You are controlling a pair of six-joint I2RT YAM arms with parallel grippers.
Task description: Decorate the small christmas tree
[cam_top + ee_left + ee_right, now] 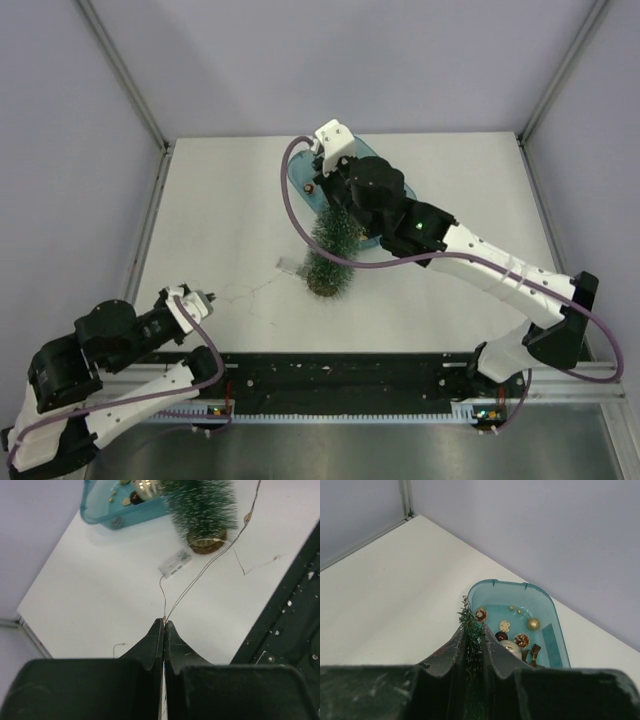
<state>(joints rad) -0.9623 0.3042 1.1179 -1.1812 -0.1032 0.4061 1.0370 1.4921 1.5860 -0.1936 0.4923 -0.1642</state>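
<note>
The small christmas tree [331,255] stands upright on its brown disc base [207,545], in front of the teal tray. My right gripper [471,628] is shut on the tree's green tip [469,617], just in front of the tray [520,584]. My left gripper [164,622] sits at the near left [206,297], shut on a thin light wire [192,582]. That wire runs to a small clear battery box [175,563] and loops around the tree's base.
The tray holds several ornaments: pine cones [522,640], a gold ball [533,624], a silver ball [510,648] and small gold pieces. Grey walls enclose the white table [230,220]. A black rail [350,375] runs along the near edge.
</note>
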